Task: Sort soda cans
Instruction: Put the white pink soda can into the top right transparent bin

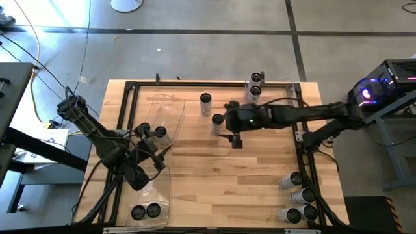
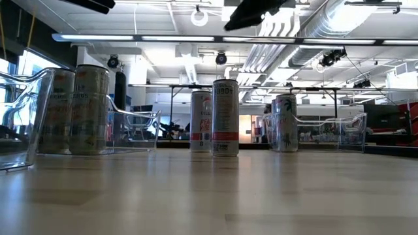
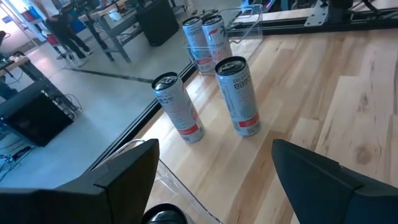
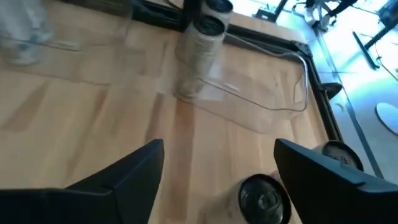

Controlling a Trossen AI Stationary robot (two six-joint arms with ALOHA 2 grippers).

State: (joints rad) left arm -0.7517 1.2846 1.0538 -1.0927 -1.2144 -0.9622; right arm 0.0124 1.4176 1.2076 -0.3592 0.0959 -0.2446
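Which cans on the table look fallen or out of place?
Near the table's right edge, a group of soda cans stands upright, and the two middle cans stand upright too. The right tool hovers open, holding nothing.

Twelve soda cans (image 1: pixel 205 99) show on the table, with two clear bins (image 1: pixel 168 110) and two arms.

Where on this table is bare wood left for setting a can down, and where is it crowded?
Bare wood spans the table's middle and near edge, bordered by the left bin, the two loose cans and the right-side cans. Crowded: around those loose cans under the right gripper, and the left bins beneath the left gripper.
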